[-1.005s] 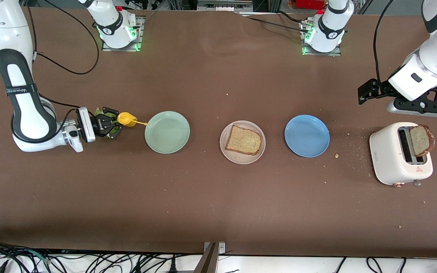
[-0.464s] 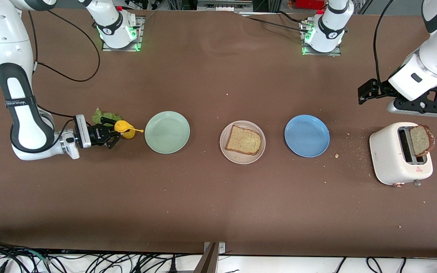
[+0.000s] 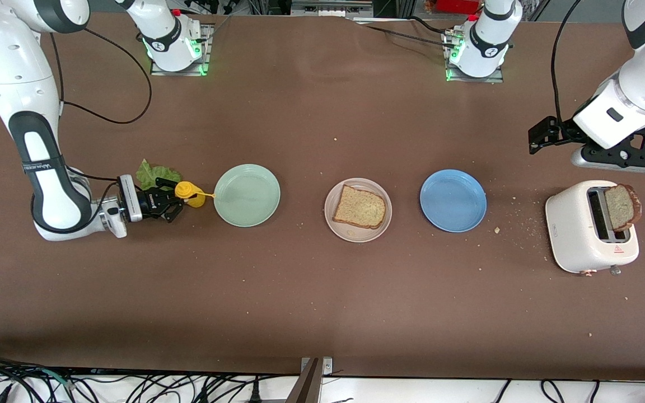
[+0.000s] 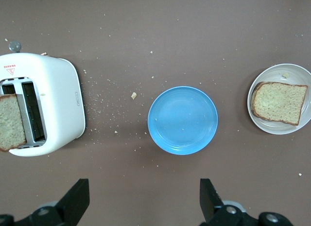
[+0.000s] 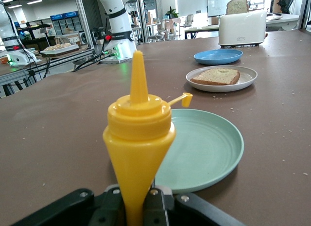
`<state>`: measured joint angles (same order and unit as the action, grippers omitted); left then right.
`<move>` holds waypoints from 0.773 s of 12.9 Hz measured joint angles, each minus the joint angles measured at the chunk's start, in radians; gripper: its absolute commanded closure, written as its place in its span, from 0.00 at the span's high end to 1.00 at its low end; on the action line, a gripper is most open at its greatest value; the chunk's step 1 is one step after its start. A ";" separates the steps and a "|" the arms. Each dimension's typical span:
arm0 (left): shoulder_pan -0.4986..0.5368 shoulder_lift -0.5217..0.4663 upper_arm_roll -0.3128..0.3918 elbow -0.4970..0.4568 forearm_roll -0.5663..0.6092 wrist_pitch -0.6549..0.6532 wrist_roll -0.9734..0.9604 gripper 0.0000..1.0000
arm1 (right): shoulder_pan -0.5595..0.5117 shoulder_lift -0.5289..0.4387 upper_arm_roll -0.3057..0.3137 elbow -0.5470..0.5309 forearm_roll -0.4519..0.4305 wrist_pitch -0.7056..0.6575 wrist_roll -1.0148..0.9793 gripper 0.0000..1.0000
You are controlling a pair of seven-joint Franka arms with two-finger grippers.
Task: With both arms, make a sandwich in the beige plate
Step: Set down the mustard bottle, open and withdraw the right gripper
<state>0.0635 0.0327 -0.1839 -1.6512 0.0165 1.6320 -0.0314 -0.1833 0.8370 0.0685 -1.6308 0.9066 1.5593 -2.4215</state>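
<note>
The beige plate [image 3: 385,210] lies mid-table with one slice of tan toast [image 3: 359,206] on it, also in the left wrist view [image 4: 278,102]. A second slice [image 3: 621,206] stands up out of the white toaster [image 3: 577,229]. A green lettuce leaf [image 3: 153,173] lies on the table toward the right arm's end. My right gripper [image 3: 172,199] is shut on an upright yellow squeeze bottle [image 5: 139,133] beside the mint-green plate [image 3: 247,195], just nearer the front camera than the leaf. My left gripper [image 4: 143,204] waits open and empty over the table near the toaster.
A blue plate [image 3: 453,200] sits between the beige plate and the toaster. Crumbs [image 3: 515,224] are scattered by the toaster. Both arm bases [image 3: 174,39] stand along the table's back edge, with black cables trailing from them.
My right gripper has carried the yellow bottle off the lettuce leaf, toward the front camera and slightly toward the mint-green plate, uncovering the leaf. The left arm has not moved.
</note>
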 measured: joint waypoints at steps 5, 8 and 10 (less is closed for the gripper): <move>0.000 0.000 0.000 0.000 0.000 0.000 0.000 1.00 | -0.001 0.017 0.000 0.007 0.022 -0.015 -0.009 1.00; 0.000 0.000 0.000 0.000 0.000 0.000 0.000 1.00 | -0.003 0.016 -0.008 0.020 0.037 -0.039 0.048 1.00; 0.000 0.000 0.000 0.000 0.000 0.000 0.000 1.00 | -0.009 0.009 -0.024 0.044 0.028 -0.048 0.107 1.00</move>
<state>0.0635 0.0327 -0.1839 -1.6512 0.0165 1.6320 -0.0314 -0.1918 0.8460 0.0443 -1.5865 0.9349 1.5117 -2.3142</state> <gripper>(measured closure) 0.000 0.260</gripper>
